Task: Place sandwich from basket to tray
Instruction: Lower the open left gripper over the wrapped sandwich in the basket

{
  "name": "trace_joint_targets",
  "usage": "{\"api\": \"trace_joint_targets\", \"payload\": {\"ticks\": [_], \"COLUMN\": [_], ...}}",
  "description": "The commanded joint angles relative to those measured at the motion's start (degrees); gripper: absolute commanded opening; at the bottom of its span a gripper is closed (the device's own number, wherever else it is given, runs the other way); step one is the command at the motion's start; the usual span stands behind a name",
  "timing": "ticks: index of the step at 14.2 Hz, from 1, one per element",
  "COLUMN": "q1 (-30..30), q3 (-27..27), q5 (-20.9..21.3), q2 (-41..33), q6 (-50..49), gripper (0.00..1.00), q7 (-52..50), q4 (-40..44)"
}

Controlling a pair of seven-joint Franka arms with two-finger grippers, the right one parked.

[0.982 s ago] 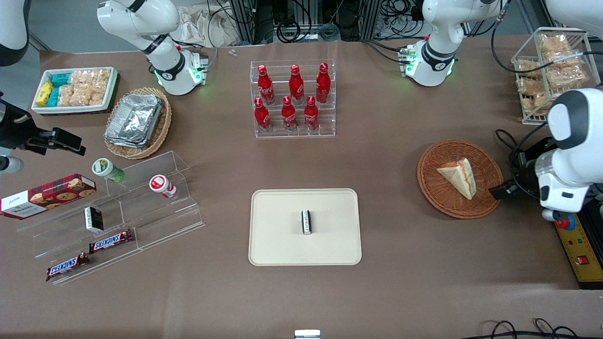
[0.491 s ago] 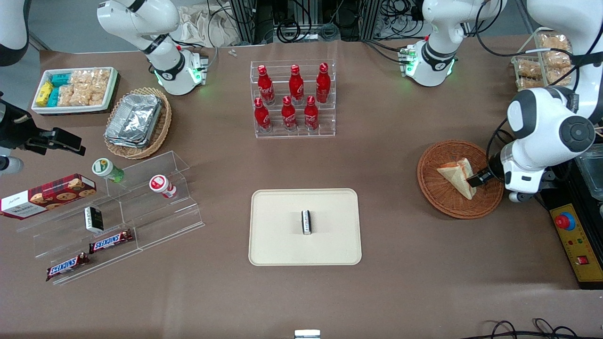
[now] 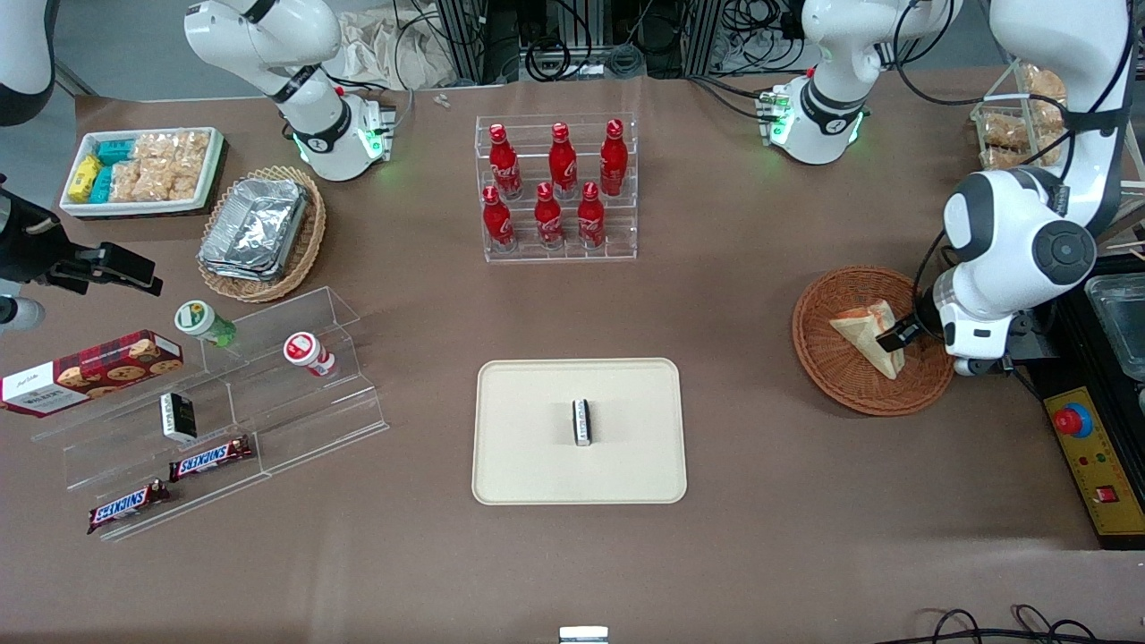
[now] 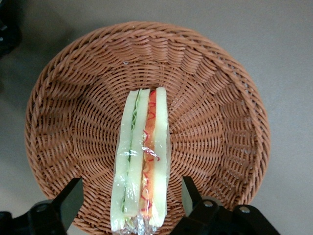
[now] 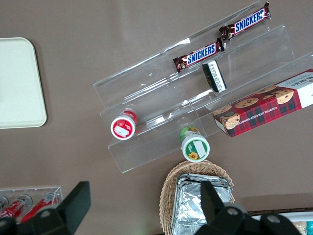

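Observation:
The sandwich (image 3: 869, 334) (image 4: 141, 161), a plastic-wrapped wedge of white bread with red, orange and green filling at its edge, lies in the round reddish-brown basket (image 3: 836, 376) (image 4: 215, 107) toward the working arm's end of the table. My gripper (image 3: 894, 338) (image 4: 132, 198) hangs open over the basket at the sandwich's filling edge. One finger (image 4: 71, 198) stands on each side of the wedge, and neither touches it. The cream tray (image 3: 537, 465) lies mid-table, nearer the front camera, with a small black-and-white packet (image 3: 582, 421) on it.
A clear rack of red bottles (image 3: 556, 188) stands mid-table. A wire rack of snack bags (image 3: 1020, 134) is beside the working arm. A control box with a red button (image 3: 1087, 465) sits next to the basket. Clear shelves with snacks (image 3: 206, 420) lie toward the parked arm's end.
The working arm came down over the basket. Its open gripper moved from near the rim to the sandwich's filling edge. The sandwich has not moved.

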Motion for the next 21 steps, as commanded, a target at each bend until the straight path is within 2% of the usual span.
{"api": "trace_joint_targets", "payload": {"ticks": [1,4,9,14,15,17,18,19,20,21], "q1": [0.15,0.06,0.06,-0.20,-0.20,-0.46,-0.47,-0.55,-0.55,-0.55], "q3": [-0.13,-0.13,-0.22,-0.22,-0.22,-0.31,-0.39,-0.40,-0.40,-0.48], "q5": [-0.22,-0.31,-0.48,-0.48,-0.48,-0.48,-0.48,-0.40,-0.05,0.13], "q2": [-0.86,-0.42,0.45,1.77,1.77,1.77,1.77,1.69,1.43,1.07], "q6": [3.24,3.51,12.54,15.46,15.46,15.46,15.38,15.20,15.20,14.85], "gripper": [0.90,0.90,0.90,0.88,0.77,0.33,0.19,0.10,0.08,0.00], "q7": [-1.41,-2.55,-3.17,-3.26,-3.26,-3.26,-3.34,-3.17,-2.82,-2.29], "q4": [-2.47,-3.09,-8.62,-9.77,-9.77,-9.68,-9.60,-9.51,-9.51,-9.33]}}
